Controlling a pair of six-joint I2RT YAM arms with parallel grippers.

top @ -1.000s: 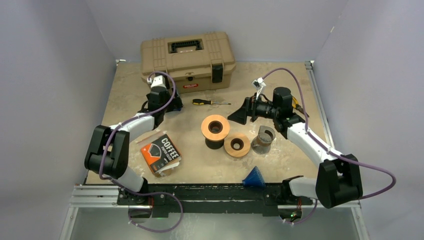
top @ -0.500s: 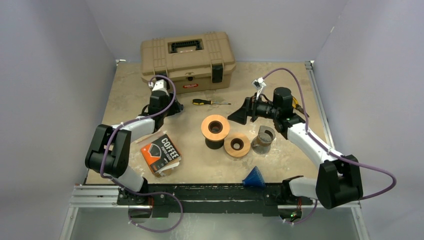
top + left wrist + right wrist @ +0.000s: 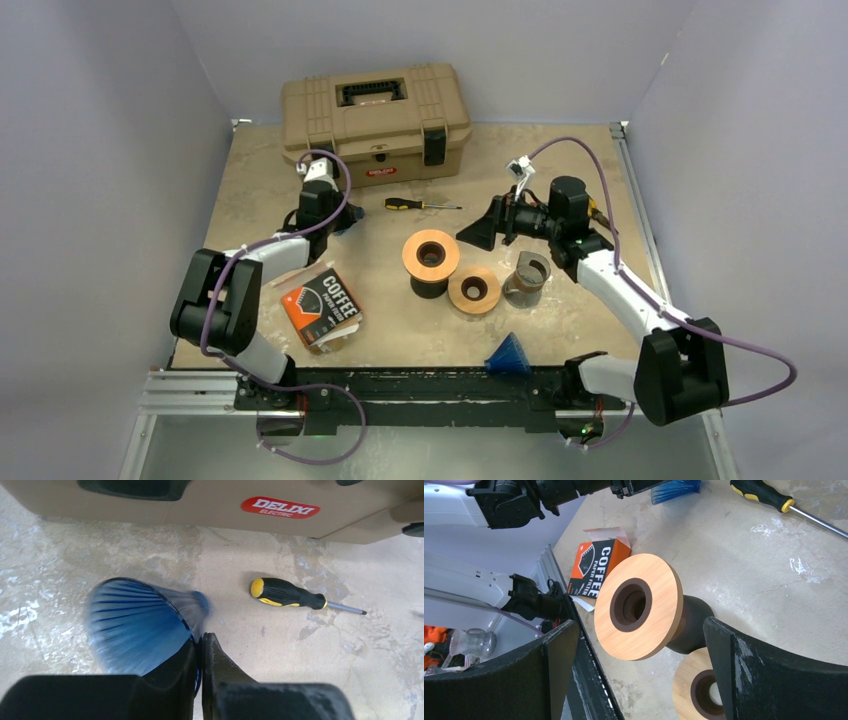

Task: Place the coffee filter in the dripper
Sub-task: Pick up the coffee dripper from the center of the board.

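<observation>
Fingers [image 3: 220,672] of the left tool [image 3: 201,642] are closed almost together on the rim of a blue ribbed cone [image 3: 135,625], which lies on its side on the tabletop [image 3: 560,160] in front of the tan toolbox [image 3: 375,110], near a screwdriver [image 3: 287,593]. The right tool [image 3: 475,228] is spread wide and holds nothing, hovering just beside the taller wood-topped dripper [image 3: 431,255]. A shorter wood-topped dripper [image 3: 474,291] stands touching a grey cup [image 3: 527,277]. The coffee filter box [image 3: 320,308] lies by the left arm, and a second blue cone [image 3: 510,354] sits at the near edge.
</observation>
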